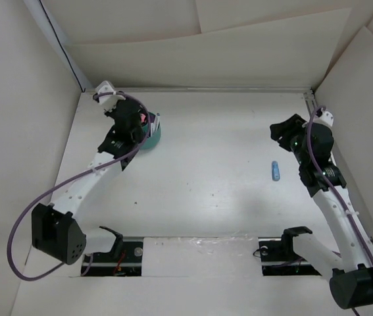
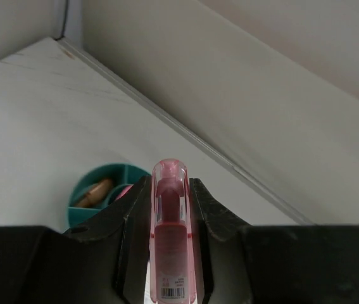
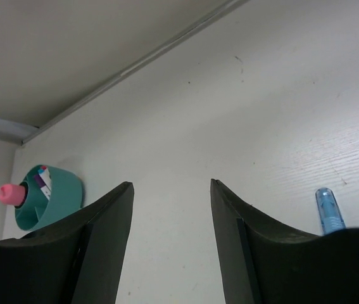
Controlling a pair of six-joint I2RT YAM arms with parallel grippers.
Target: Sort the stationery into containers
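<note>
Pink stub (image 2: 170, 234) is pinched btw the L gripper's (image 2: 170, 185) fingers, jaws narrowed onto it. Its long axis runs out along the fingers, w/ the end poking past the tips. Teal cup (image 2: 76, 214) lies below & left of the tips in the wrist view. Top view puts the gripper over the cup's left rim, so the drop prob. needs a small shift toward a free compartment. Orange stub (image 2: 94, 192) already sits in one. R gripper (image 3: 170, 190) hangs part open, empty, well apart from the cup. Blue stub (image 1: 275, 171) lies flat on the table (image 1: 206, 171) just near-side of it, axis roughly near-far, R arm clearly nearer. No obstacle seen on either path.
</note>
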